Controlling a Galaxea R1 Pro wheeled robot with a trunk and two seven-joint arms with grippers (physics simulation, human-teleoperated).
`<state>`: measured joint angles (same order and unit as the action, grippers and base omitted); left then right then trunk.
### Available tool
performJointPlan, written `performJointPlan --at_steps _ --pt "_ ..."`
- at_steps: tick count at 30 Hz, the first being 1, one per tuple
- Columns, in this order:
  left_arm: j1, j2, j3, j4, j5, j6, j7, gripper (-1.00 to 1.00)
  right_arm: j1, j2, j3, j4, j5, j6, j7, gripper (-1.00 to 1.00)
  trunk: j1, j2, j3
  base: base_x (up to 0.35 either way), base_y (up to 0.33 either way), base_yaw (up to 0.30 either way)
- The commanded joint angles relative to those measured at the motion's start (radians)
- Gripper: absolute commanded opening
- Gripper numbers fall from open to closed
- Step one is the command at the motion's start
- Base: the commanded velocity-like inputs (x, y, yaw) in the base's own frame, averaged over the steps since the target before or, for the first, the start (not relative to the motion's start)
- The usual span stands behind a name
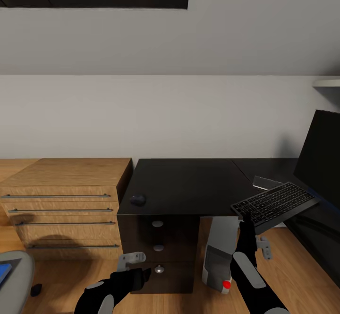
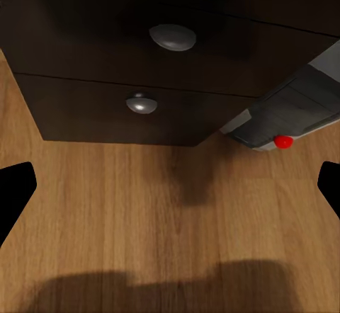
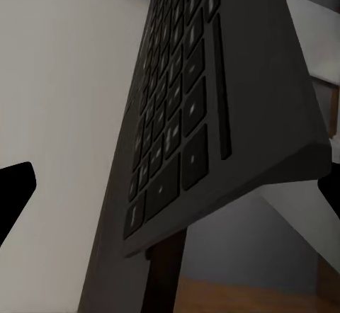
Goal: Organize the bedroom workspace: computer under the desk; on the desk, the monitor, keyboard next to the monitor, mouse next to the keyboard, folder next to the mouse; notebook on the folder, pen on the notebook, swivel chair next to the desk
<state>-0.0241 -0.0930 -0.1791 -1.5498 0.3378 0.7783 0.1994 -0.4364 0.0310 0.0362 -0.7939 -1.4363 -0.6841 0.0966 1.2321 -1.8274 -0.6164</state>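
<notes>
Gripping keyboard (image 1: 275, 204) corner, right fingers (image 1: 245, 220) beneath, above desk (image 1: 189, 186) edge

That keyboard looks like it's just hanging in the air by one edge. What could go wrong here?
The right gripper pinches the keyboard only at its near edge, and it sits tilted in front of the desk, so it might slip or swing. Lifting it on could clip the desk's edge or bump the monitor close beside it.

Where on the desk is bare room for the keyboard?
The desk is bare between the mouse and the held keyboard. It gets crowded rightward, by the monitor.
</notes>
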Motion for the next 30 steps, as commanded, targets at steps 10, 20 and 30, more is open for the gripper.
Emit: performJointPlan --at_steps 10,20,30 --pt "0.0 0.001 0.0 -0.001 0.01 0.004 0.009 1.0 -0.001 0.0 0.002 0.001 -0.01 -0.005 0.009 1.0 0.0 -0.001 -0.001 0.003 0.001 0.0" --pt "-0.001 0.001 0.0 -0.001 0.01 0.003 0.009 1.0 -0.001 0.0 0.002 0.001 -0.013 -0.005 0.01 1.0 0.0 -0.001 -0.001 0.038 0.0 0.0" --pt "-0.001 0.001 -0.001 -0.001 0.01 0.003 0.009 1.0 -0.001 0.0 0.001 0.0 -0.013 -0.005 0.01 1.0 0.0 -0.001 -0.001 0.134 0.0 0.0"
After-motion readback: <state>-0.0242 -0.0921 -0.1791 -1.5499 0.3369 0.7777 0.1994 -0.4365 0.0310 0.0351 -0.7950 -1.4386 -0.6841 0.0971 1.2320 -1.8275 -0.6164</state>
